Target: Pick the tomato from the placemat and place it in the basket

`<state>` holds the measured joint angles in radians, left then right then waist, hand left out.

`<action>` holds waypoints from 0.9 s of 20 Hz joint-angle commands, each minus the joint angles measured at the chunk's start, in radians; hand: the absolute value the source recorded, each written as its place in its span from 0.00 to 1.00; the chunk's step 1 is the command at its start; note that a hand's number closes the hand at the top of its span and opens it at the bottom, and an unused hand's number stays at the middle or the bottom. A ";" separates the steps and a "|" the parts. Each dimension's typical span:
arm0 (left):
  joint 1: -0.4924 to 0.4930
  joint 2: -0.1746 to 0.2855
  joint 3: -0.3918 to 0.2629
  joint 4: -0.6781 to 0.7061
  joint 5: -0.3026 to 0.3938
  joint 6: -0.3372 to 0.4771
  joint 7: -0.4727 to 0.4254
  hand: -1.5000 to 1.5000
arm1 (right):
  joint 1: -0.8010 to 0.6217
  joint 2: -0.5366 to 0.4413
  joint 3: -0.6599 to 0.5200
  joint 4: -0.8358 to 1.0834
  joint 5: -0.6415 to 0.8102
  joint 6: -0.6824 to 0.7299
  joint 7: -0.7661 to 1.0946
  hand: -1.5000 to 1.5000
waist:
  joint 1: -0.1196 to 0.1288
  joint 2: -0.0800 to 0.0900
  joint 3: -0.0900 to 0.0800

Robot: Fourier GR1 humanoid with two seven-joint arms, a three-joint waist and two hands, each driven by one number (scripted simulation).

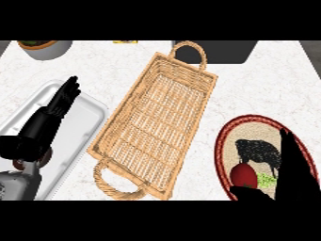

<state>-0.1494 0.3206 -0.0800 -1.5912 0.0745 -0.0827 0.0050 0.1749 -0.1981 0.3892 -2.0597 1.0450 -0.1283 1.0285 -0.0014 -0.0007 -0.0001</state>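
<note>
Tomato (pixel 243 175) on placemat (pixel 222 141) beside right hand (pixel 295 174); basket (pixel 159 117) between placemat, tray (pixel 86 110).

Red tomato (pixel 243 175), tan woven basket (pixel 159 117), red-rimmed beige placemat (pixel 222 141), white marbled counter (pixel 260 89).

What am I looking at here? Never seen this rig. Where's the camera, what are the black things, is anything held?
There is one picture, taken from the robot's head and looking steeply down at a white counter. The black shapes on grey forearms are its hands. The left robot hand rests open over a grey tray and holds nothing. In the middle lies a wicker basket with nothing in it. At the right, a red tomato sits on a round placemat. The right robot hand is beside the tomato with straight fingers, not closed on it. A pot and a dark box stand at the far edge.
</note>
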 commanded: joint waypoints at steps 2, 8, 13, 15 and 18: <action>-0.056 -0.040 -0.005 0.049 -0.057 0.013 0.004 0.50 | -0.015 0.047 0.012 -0.018 0.038 0.104 0.095 0.00 | -0.003 0.001 0.000; 0.007 -0.003 0.062 -0.056 -0.020 -0.056 0.042 0.50 | 0.006 0.073 -0.012 0.063 0.052 0.075 0.037 0.00 | 0.001 0.000 0.000; 0.014 -0.026 0.081 -0.043 -0.034 -0.069 0.030 0.50 | -0.050 0.130 -0.010 0.178 0.100 0.072 0.039 0.00 | 0.003 0.000 0.000; -0.046 -0.051 0.083 0.074 -0.068 -0.075 -0.024 0.50 | -0.033 0.091 -0.083 0.183 0.049 0.051 -0.033 0.00 | -0.002 0.001 0.000; -0.067 -0.061 0.096 0.072 -0.076 -0.072 0.001 0.50 | -0.039 0.084 -0.122 0.194 0.009 0.087 -0.048 0.00 | -0.003 0.001 0.000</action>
<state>-0.1608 0.2666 -0.0131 -1.5779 0.0122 -0.1471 0.0076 0.1312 -0.1047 0.3060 -1.8686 1.0849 -0.0705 0.9964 -0.0013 -0.0001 0.0001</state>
